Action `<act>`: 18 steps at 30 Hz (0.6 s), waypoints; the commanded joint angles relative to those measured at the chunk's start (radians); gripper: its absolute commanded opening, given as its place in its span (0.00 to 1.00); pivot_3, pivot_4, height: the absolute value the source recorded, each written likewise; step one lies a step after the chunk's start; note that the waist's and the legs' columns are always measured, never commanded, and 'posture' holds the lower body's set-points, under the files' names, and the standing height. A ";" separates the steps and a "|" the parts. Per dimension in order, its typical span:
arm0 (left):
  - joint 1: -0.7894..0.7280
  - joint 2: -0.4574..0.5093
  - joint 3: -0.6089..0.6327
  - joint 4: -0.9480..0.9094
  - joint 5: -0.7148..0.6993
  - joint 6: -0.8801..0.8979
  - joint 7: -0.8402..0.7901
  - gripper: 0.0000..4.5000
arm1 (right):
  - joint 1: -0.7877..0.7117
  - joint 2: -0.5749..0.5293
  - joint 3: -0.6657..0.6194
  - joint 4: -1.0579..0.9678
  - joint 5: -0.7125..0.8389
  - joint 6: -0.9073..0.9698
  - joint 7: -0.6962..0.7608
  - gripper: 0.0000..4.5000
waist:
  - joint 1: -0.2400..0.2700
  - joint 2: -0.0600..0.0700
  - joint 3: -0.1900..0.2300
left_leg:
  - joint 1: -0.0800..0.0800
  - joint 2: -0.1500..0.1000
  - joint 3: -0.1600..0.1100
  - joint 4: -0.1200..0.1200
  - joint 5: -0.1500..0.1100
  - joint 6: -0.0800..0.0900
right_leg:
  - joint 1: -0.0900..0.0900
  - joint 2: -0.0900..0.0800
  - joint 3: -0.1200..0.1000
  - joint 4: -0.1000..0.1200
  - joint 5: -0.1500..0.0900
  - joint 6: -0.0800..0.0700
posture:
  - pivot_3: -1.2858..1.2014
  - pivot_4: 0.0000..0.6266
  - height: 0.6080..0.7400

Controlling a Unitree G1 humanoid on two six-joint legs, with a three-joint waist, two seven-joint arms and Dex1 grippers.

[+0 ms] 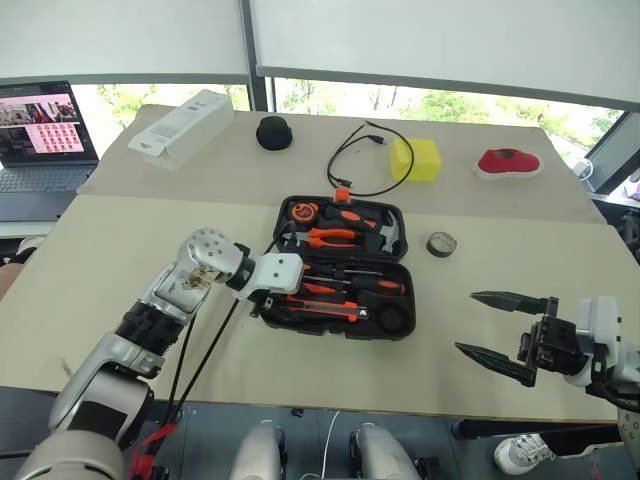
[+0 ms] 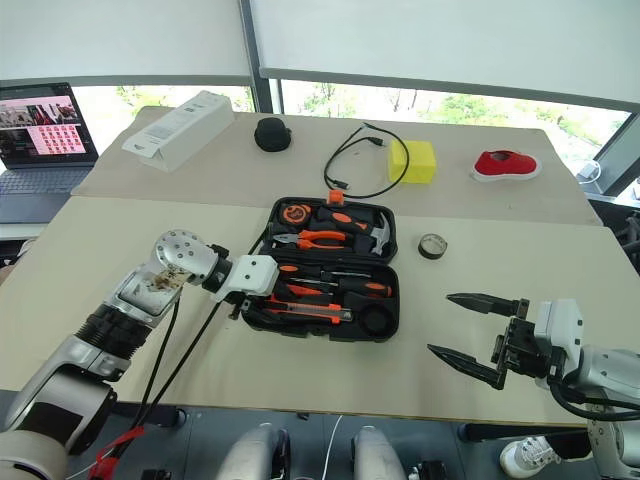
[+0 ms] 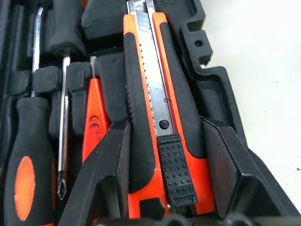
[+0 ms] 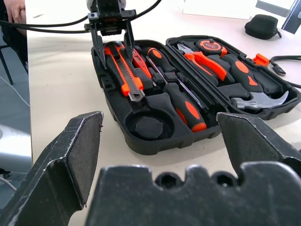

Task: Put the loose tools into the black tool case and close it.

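The black tool case (image 1: 340,268) lay open on the table (image 1: 120,260), lid back, so every moulded slot faced up. The left gripper (image 4: 112,36) reached over the case's left end, its fingers (image 3: 106,174) straddling the handle of the utility knife (image 3: 162,122). They were part open and close beside it; whether they gripped or had let go I could not tell. The knife appeared seated in the front slot, probably being pressed home. The screwdrivers (image 1: 355,285) sat in the slots just behind it, pliers and hammer in the lid half. The right gripper (image 1: 505,330) waited well to the right, fingers wide and empty, likely kept clear until closing the lid.
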 commanded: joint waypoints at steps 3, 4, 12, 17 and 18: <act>-0.001 0.001 0.003 -0.025 -0.005 0.074 -0.029 0.50 | -0.018 -0.004 -0.019 -0.023 0.026 0.010 -0.009 1.00 | -0.001 0.000 0.000 | 0.000 0.000 0.000 0.000 0.000 0.000 | 0.000 0.000 0.000 0.001 0.000 0.000 | 0.52 0.24 1.00; 0.000 -0.002 0.009 -0.022 -0.003 0.072 -0.017 0.61 | -0.020 -0.003 -0.019 -0.022 0.025 0.011 -0.009 1.00 | -0.001 0.000 0.000 | 0.000 0.000 0.000 0.000 0.000 0.000 | 0.000 0.000 0.000 0.001 0.000 0.000 | 0.52 0.24 1.00; -0.010 -0.089 0.192 0.013 -0.168 0.032 0.034 0.99 | -0.036 0.002 -0.018 -0.005 0.023 0.015 -0.008 1.00 | 0.000 0.000 0.000 | -0.001 0.000 -0.001 0.002 0.000 0.000 | -0.001 0.000 0.000 0.002 0.000 0.000 | 0.52 0.24 1.00; -0.006 -0.078 0.249 0.030 -0.235 0.033 -0.013 0.83 | -0.045 0.011 -0.017 0.014 0.020 0.016 -0.013 1.00 | 0.000 0.000 0.000 | -0.002 0.000 -0.001 0.005 0.000 0.000 | -0.001 0.000 -0.001 0.004 0.000 0.000 | 0.52 0.24 1.00; 0.008 -0.069 0.244 0.041 -0.217 -0.014 -0.022 0.76 | -0.046 0.016 -0.016 0.018 0.017 0.012 -0.014 1.00 | 0.000 0.000 0.000 | -0.001 0.000 -0.001 0.005 0.000 0.000 | -0.001 0.000 -0.001 0.004 0.000 0.000 | 0.52 0.24 1.00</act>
